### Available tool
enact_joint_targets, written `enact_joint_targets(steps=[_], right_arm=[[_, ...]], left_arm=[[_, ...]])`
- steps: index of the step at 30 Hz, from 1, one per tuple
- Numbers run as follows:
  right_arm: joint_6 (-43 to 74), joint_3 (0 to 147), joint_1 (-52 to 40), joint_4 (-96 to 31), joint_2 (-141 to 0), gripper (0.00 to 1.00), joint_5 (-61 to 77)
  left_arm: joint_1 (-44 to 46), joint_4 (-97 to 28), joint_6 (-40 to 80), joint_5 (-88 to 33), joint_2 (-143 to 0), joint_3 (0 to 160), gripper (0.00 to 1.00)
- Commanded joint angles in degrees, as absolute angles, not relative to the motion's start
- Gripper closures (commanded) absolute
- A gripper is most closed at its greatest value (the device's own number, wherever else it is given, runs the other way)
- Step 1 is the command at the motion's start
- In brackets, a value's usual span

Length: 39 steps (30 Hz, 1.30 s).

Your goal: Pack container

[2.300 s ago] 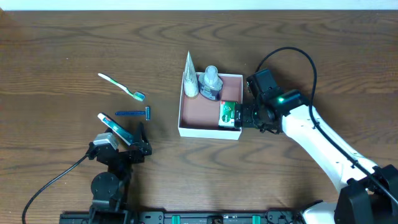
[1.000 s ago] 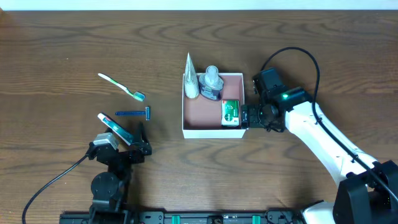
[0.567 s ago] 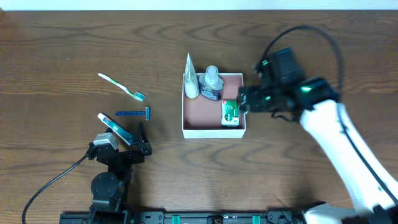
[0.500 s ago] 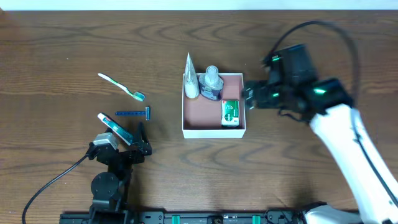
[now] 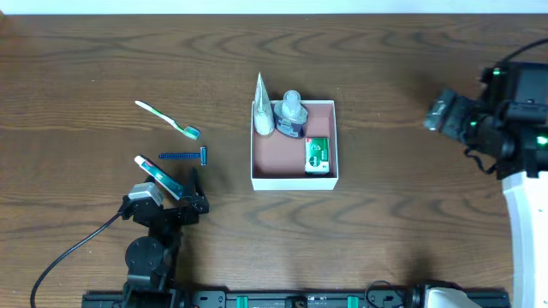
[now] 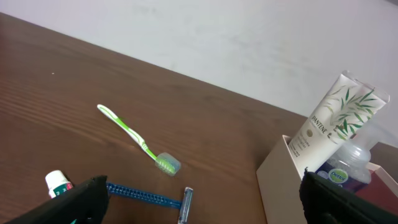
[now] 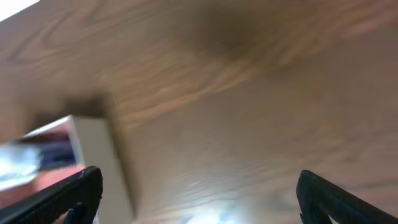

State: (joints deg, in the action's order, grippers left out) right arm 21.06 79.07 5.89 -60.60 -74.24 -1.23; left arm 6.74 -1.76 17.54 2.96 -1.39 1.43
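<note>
Overhead: your right hand has pulled well right of the container, fingers spread, empty, leaving the green carton inside. Left of the container, toothbrush and razor lie unpacked on the counter near your wide-spread, empty left hand.

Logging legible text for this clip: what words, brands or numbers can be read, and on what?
"PANTENE": on the white tube in the container.
Label on the clear bottle: too blurred to read.
Print on the green carton: too small.
Print on the small tube by the razor: unreadable.
</note>
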Motion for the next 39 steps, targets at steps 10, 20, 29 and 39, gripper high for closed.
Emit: enact_joint_targets(steps=[10, 20, 29, 39], right_arm=[[22.22, 79.50, 8.21, -62.59, -73.78, 0.01, -6.00], [22.22, 79.48, 8.21, -62.61, -73.78, 0.01, -6.00], [22.22, 79.48, 8.21, -62.61, -73.78, 0.01, -6.00], [22.22, 79.50, 8.21, -62.61, -73.78, 0.01, -6.00]], left_arm=[[6.39, -2.48, 16.56, 1.65, -1.39, 0.38, 0.02], [6.37, -29.54, 18.70, 9.47, -20.23, 30.17, 0.02], [6.39, -50.06, 18.72, 1.89, -55.13, 56.51, 0.02], [6.28, -49.32, 18.48, -2.02, -74.70, 56.40, 0.02]])
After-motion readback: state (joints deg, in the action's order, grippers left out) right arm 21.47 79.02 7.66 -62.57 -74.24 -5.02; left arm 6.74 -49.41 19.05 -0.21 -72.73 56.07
